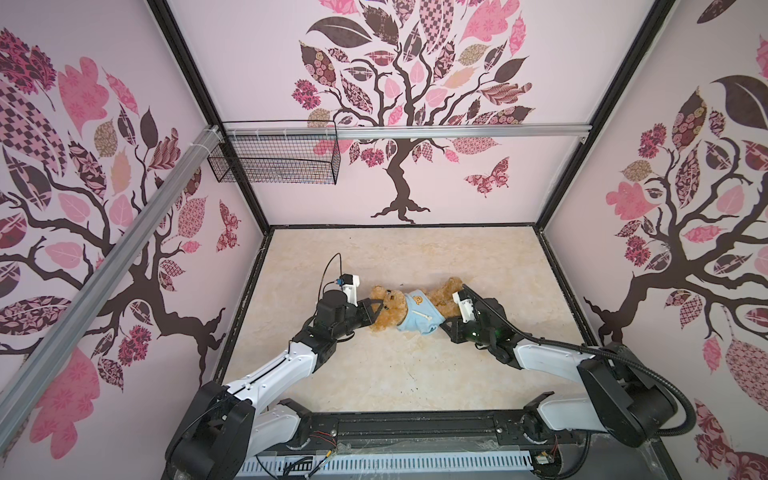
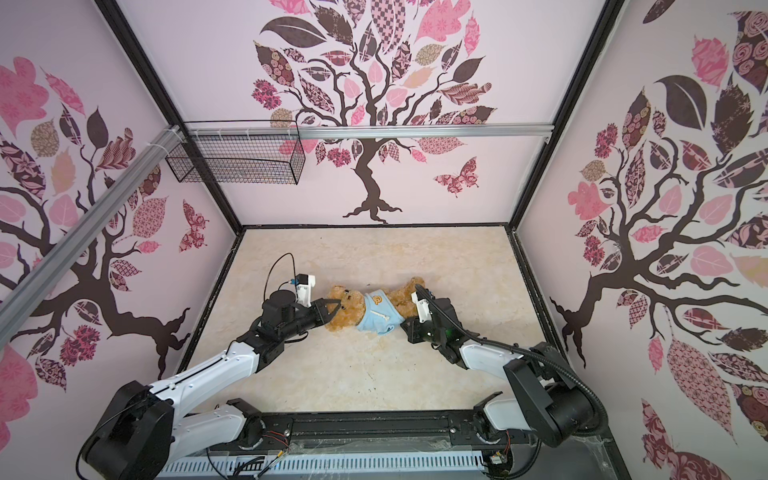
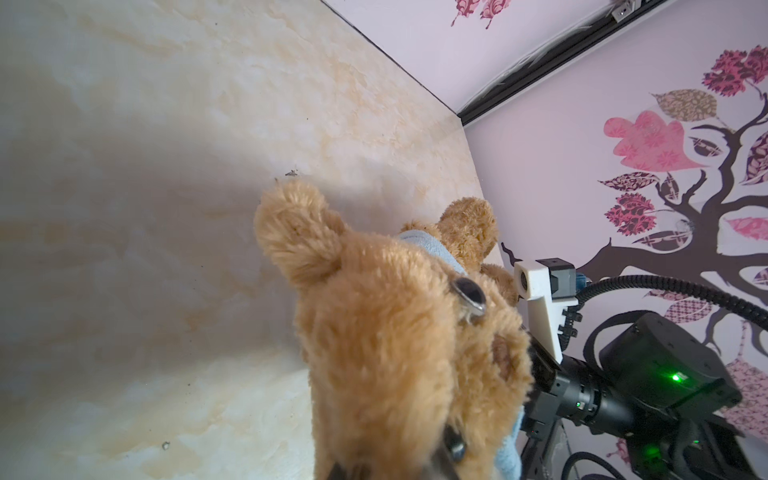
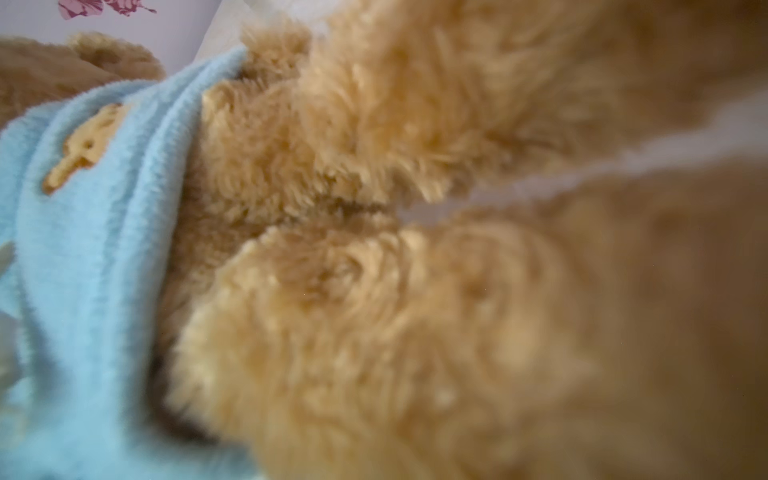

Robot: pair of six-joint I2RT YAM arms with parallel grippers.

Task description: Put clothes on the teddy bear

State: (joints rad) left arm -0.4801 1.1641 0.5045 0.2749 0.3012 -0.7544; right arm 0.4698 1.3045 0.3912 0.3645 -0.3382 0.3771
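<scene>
Marble-look tabletop (image 1: 374,374) has the teddy bear (image 1: 390,318) lying between both jaws, left gripper (image 1: 374,311) clamped on its head, right gripper (image 1: 448,325) at the blue shirt (image 1: 417,316) hem (can't tell if shut), so a loose pinch could leave the hem bunched.

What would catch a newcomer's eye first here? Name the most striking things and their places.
A golden-brown bear in a blue shirt lies on the table. The left gripper is shut on its head and the right gripper sits at its legs. Pink-and-brown tree decals cover the walls.
</scene>
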